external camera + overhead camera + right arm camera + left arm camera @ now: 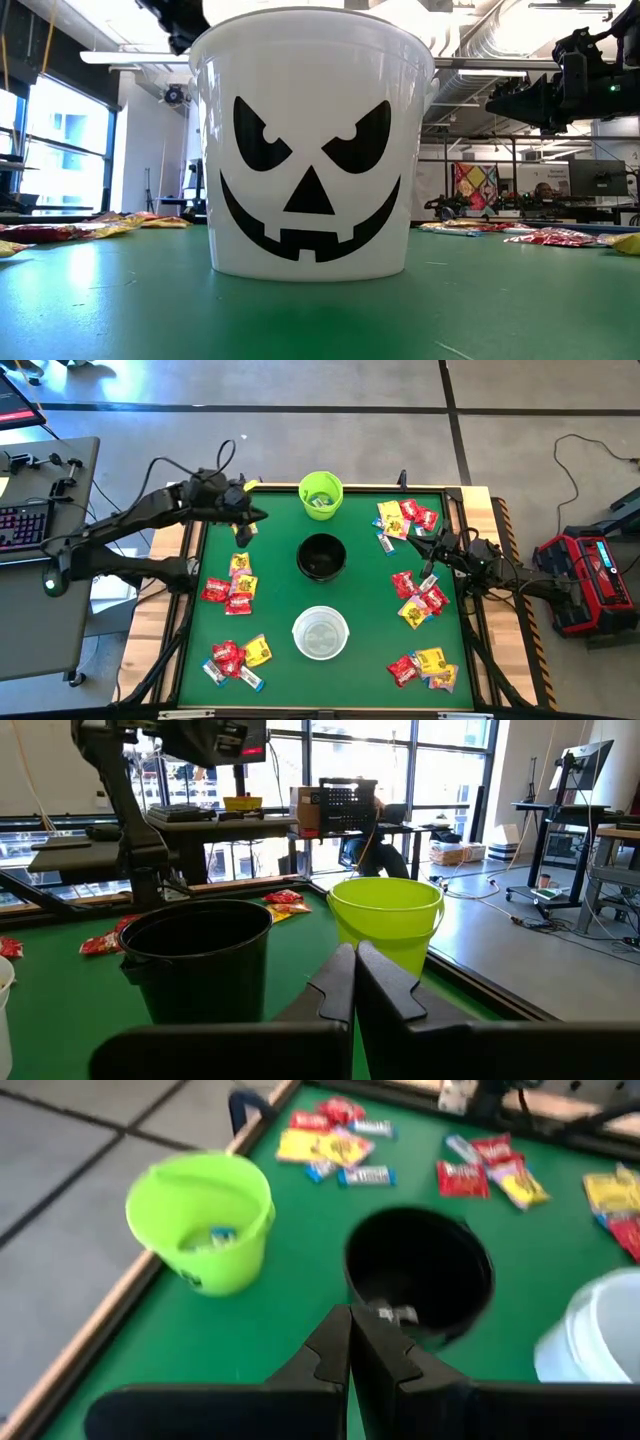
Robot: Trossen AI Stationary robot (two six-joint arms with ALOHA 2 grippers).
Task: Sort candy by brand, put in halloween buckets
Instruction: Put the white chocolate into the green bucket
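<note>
- Left pincer [258,515] is pressed together, empty, above the green tabletop [275,595] left of the lime green bucket [321,494].
- Black bucket [321,556] and white bucket [320,632] line the centre.
- Candy [231,591] lies in piles on both sides.
- Right pincer [413,540], pressed together, hovers near the right-hand piles.

Three upright buckets are lined up: lime green bucket [321,494], black bucket [321,556] just beside it, white bucket [320,633] beyond the black, jack-o'-lantern face printed. Candy [231,591] lies in clusters flanking the black bucket; a packet is seen inside the green.
</note>
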